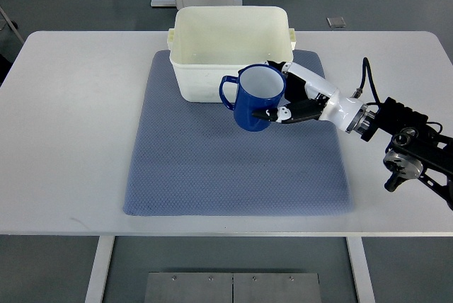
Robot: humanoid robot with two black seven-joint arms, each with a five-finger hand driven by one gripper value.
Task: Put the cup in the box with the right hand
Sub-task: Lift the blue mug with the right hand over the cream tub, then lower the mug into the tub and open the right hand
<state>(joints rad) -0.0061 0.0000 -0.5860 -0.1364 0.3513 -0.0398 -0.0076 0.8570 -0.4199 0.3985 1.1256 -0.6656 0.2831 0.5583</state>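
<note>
Right hand [294, 98] grips blue cup [256, 99] above grey mat [212, 168].

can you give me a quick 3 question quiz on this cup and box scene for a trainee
1. True or false: the blue cup already rests inside the white box.
2. Which hand grips the cup? A) left B) right C) neither
3. Fill in: the box stands on the far part of the blue-grey ____.

Key:
1. False. The cup is held in front of the box's near wall, overlapping it in this view, its handle pointing to the picture's left.
2. B. The right hand has its fingers around the cup's side; no left arm shows.
3. mat, which lies on the white table.
</note>
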